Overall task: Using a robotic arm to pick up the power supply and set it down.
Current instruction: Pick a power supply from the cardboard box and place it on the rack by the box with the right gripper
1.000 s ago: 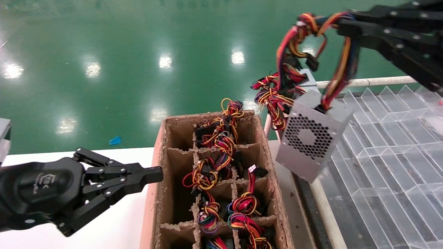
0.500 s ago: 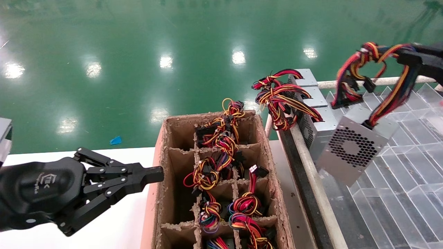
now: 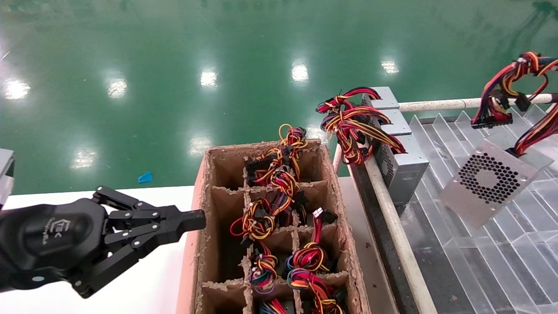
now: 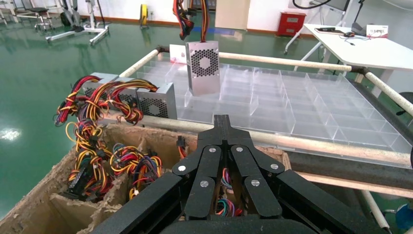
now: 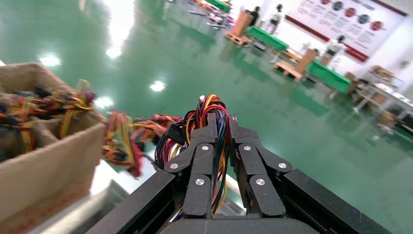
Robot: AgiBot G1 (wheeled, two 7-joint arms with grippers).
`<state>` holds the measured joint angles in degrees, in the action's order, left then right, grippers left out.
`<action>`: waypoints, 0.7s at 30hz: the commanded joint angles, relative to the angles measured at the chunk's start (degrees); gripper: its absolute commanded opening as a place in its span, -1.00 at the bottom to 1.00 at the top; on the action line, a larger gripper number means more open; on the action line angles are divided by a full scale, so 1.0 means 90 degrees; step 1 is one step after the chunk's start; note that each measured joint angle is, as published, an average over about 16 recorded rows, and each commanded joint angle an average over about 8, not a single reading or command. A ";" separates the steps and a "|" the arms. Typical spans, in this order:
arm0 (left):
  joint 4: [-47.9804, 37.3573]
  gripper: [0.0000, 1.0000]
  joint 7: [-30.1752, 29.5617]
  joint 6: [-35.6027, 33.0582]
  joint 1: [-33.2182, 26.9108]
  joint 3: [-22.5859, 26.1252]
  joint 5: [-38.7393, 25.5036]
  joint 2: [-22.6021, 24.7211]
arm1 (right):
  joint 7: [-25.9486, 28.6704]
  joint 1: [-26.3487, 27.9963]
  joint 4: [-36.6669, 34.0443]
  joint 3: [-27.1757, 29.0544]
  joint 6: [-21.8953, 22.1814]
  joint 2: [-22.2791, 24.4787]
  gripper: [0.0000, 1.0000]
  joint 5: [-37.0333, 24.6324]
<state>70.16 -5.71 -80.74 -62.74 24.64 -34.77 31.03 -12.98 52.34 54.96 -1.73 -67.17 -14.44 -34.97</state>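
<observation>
Grey power supply (image 3: 490, 181) wire-hung from right tool (image 5: 220, 127)

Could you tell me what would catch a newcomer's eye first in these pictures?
The small grey metal power supply dangling by its coloured wires from the right hand above the clear plastic divider tray. Next, the brown cardboard crate stuffed with red-yellow wire bundles; the left hand is parked shut beside it.

The power supply (image 3: 490, 183) is matt grey sheet metal with a perforated vent. The crate (image 3: 335, 192) is rough, frayed brown cardboard. The divider tray (image 3: 501, 261) is clear glossy plastic. The floor (image 3: 174, 65) is glossy green. The left tool (image 3: 192, 220) is matt black.
</observation>
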 commanded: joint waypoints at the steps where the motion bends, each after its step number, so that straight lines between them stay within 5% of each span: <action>1: 0.0000 -1.00 0.0000 0.0000 0.0000 0.0000 0.0000 0.0000 | -0.0095 -0.0079 -0.0086 0.0063 0.0080 0.0012 -1.00 0.0014; 9: 0.0000 -1.00 0.0000 0.0000 0.0000 0.0000 0.0000 0.0000 | -0.0204 0.0678 -0.0577 -0.0311 0.0463 -0.0702 -1.00 -0.0385; 21: 0.0000 -1.00 0.0000 0.0000 0.0000 0.0000 0.0000 0.0000 | -0.0473 0.3236 -0.2701 -0.1187 0.1018 -0.2373 -1.00 -0.1503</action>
<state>70.16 -5.71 -80.74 -62.74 24.64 -34.77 31.03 -17.40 80.61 30.84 -12.26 -57.27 -35.61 -48.43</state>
